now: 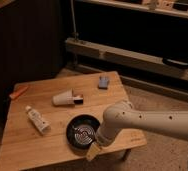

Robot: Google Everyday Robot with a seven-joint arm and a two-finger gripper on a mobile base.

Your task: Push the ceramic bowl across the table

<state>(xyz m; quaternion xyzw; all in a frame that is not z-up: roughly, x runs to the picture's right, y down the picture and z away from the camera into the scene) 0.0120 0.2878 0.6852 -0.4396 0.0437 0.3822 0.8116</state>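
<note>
Planks lay bare to the left and front-left of the ceramic bowl (83, 132), which sat right of centre on the table (27, 147), close to its front edge. Behind the bowl, a tipped-over white cup (63, 98) lay on its side with a small dark object (78, 100) just beside it. A white bottle (37, 120) lay flat to the bowl's left, apart from it. A blue-grey object (103, 82) rested near the far right edge, and an orange object (18, 92) sat at the far left edge.

The white arm (147, 122) reached in from the right, and the gripper (94, 149) hung at the bowl's front-right rim, right at the table's front edge. It was part open; whether it touched the bowl could not be told.

Speckled floor (162, 150) surrounded the table. A dark wooden wall (27, 40) stood behind it, with a long pale rail (137, 57) to the right.
</note>
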